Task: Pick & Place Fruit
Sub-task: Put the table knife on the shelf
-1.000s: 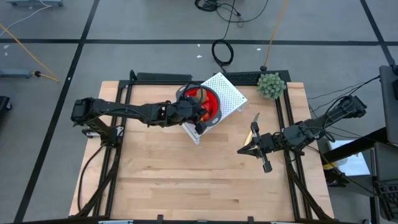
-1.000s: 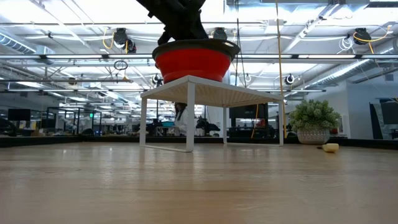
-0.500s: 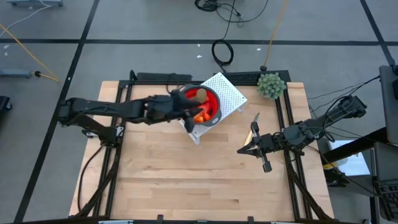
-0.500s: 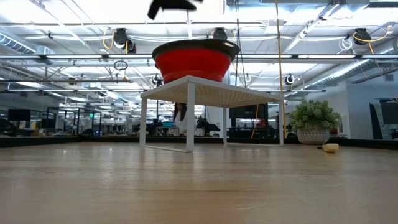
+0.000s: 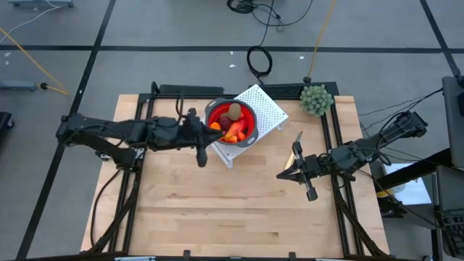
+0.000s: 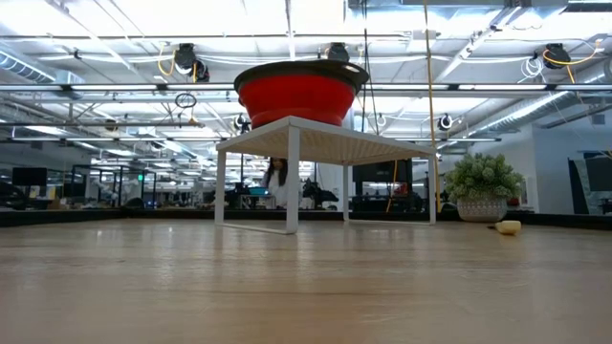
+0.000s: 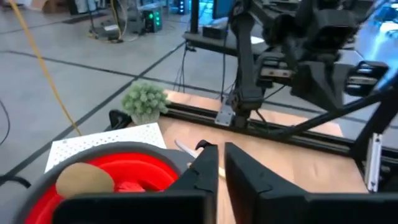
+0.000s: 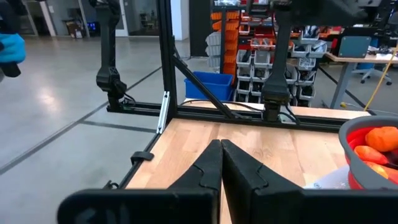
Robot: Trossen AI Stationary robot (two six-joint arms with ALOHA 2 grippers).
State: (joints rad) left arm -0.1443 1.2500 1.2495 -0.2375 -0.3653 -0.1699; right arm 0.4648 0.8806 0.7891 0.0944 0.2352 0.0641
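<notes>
Moved: our left gripper (image 5: 202, 155) has pulled back off the red bowl (image 5: 249, 116) | Left: nearly shut, empty | Right gripper (image 5: 284, 175): shut, waiting | Fruit (image 5: 230, 122): in bowl | Next: we keep clear of the rim

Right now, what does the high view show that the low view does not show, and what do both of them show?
Only the high view shows the fruit lying inside the red bowl, both arms, the left claw beside the bowl and the right claw over the right part of the table. Only the low view shows the legs of the white stand and the room behind. Both show the bowl on the stand, the green plant and the wooden table.
</notes>
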